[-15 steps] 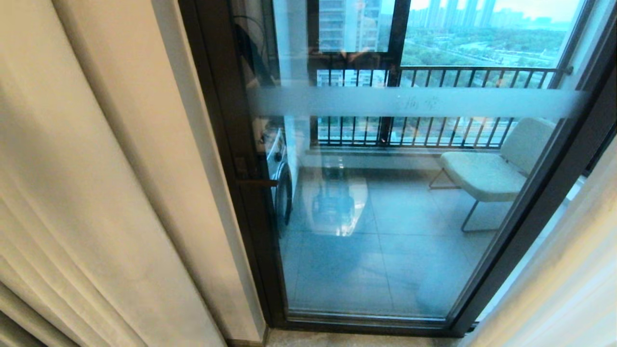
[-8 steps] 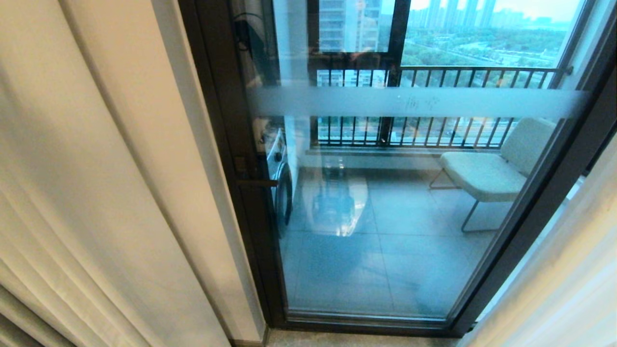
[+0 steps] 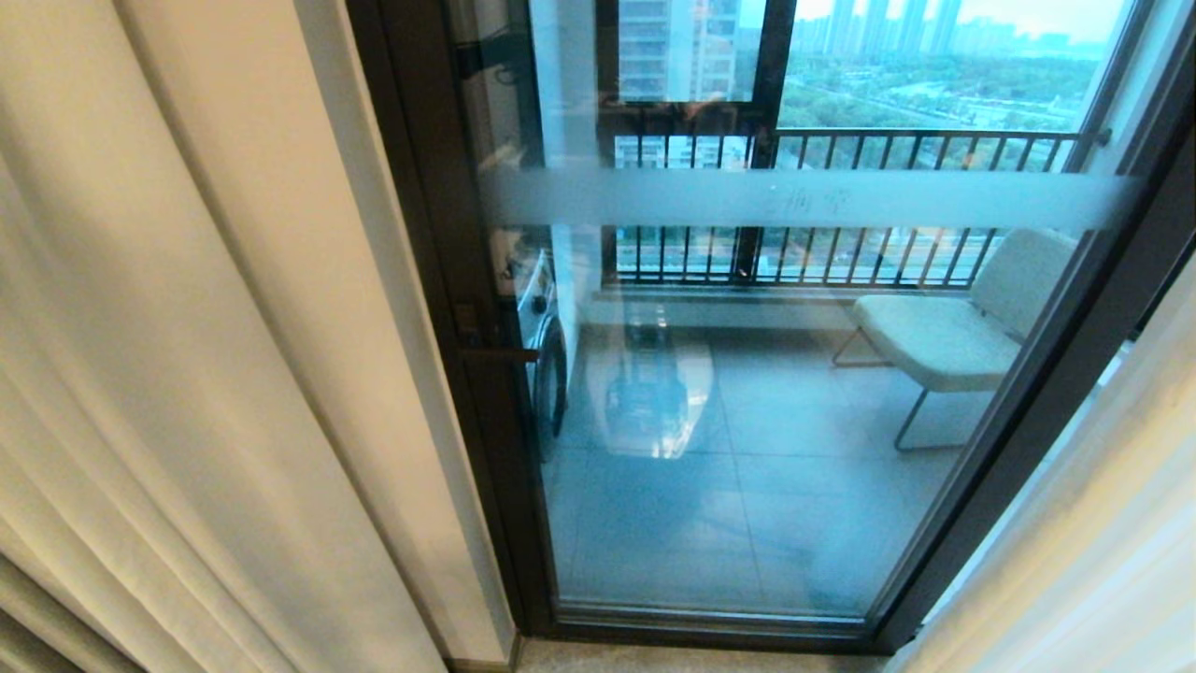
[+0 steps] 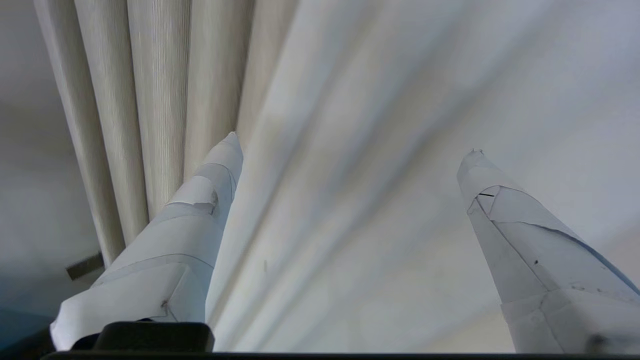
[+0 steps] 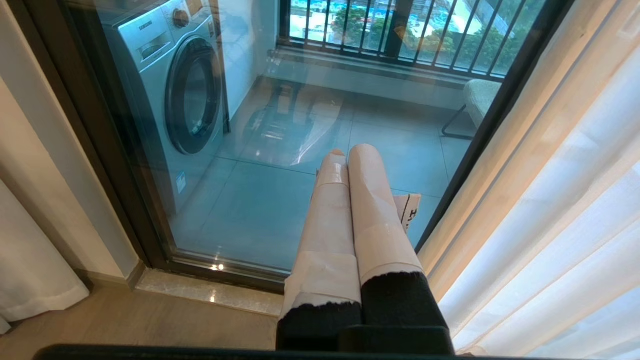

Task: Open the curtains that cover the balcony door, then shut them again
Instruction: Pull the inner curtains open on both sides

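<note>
- The curtains (image 3: pixel 187 374) are drawn aside: a cream panel hangs at the left of the head view, and a second panel (image 3: pixel 1093 523) hangs at the right edge, so the balcony door (image 3: pixel 747 421) between them stands uncovered.
- The left pincer (image 4: pixel 350 150) shows only in its own wrist view. Its two taped fingers (image 4: pixel 190 225) are spread wide with nothing between them.
- Pale curtain cloth fills the space beyond that pincer. Tight ribbed pleats (image 4: pixel 160 100) stand past one fingertip; smoother folds run behind the gap. Whether either tip touches the cloth cannot be told.
- The right pincer (image 5: pixel 347 150) points low toward the door glass, its fingers (image 5: pixel 370 200) pressed together and holding nothing. The sheer curtain layer (image 5: pixel 560 225) hangs just beside it, with the door's dark frame (image 5: pixel 480 140) between that layer and the glass.
- Through the glass, a washing machine (image 5: pixel 170 90) stands at the left of the balcony, a pale chair (image 3: pixel 953 327) at the right, and black railing bars (image 3: pixel 841 252) far behind.
- Neither arm appears in the head view.
- The curtain tops and most of their hems are cut off. The chair is only partly seen in the right wrist view. Reflections on the glass blur the balcony floor (image 3: pixel 747 523), and a frosted band (image 3: pixel 804 198) crosses the pane.
</note>
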{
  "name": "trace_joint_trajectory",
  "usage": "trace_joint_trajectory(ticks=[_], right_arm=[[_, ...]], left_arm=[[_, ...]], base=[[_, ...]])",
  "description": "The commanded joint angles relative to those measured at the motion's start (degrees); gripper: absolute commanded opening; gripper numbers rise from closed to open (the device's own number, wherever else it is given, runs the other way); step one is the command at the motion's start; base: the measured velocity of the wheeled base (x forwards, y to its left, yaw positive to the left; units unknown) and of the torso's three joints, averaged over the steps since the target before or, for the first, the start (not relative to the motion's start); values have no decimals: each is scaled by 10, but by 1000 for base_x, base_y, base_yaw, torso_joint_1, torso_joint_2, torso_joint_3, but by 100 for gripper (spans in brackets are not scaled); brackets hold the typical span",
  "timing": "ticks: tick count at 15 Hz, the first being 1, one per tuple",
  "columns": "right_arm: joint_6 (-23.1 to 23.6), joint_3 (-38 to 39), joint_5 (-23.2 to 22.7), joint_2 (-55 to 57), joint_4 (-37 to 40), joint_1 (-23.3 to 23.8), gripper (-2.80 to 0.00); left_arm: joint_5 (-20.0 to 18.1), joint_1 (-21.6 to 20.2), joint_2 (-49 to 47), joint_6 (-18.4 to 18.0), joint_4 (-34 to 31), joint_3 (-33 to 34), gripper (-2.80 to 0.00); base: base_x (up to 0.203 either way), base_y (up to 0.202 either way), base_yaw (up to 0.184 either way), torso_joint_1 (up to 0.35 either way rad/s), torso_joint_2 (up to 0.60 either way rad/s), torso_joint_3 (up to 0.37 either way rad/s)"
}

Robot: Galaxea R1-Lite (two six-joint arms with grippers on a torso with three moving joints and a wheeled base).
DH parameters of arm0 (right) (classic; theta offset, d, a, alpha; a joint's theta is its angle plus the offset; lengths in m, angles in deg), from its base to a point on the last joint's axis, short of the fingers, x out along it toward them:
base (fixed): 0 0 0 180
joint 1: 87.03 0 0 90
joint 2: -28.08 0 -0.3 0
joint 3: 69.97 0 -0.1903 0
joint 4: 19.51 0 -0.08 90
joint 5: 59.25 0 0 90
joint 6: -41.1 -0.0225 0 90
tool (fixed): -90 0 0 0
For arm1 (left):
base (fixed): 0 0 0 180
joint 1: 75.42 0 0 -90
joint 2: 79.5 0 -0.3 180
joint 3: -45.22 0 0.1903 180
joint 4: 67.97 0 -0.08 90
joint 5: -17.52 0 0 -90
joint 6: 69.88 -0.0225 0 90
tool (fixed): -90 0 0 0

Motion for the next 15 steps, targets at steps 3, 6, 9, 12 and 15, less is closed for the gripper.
trace_joint_trajectory(ticks=[3, 6, 9, 12, 15], right_arm=[[1, 0, 0, 1, 0, 0, -280], [1, 0, 0, 1, 0, 0, -280], [1, 0, 0, 1, 0, 0, -280], [1, 0, 0, 1, 0, 0, -280], [1, 0, 0, 1, 0, 0, -280]], left_arm=[[-10, 12, 137, 0, -2, 117, 0], [-11, 22, 182, -1, -8, 170, -280], [-11, 32, 208, 1, -18, 186, -280], [-11, 70, 229, 0, -23, 196, -280], [-8, 133, 270, -3, -23, 228, -280]], base=[[0, 0, 0, 0, 0, 0], [0, 0, 0, 0, 0, 0], [0, 0, 0, 0, 0, 0], [0, 0, 0, 0, 0, 0], [0, 0, 0, 0, 0, 0]])
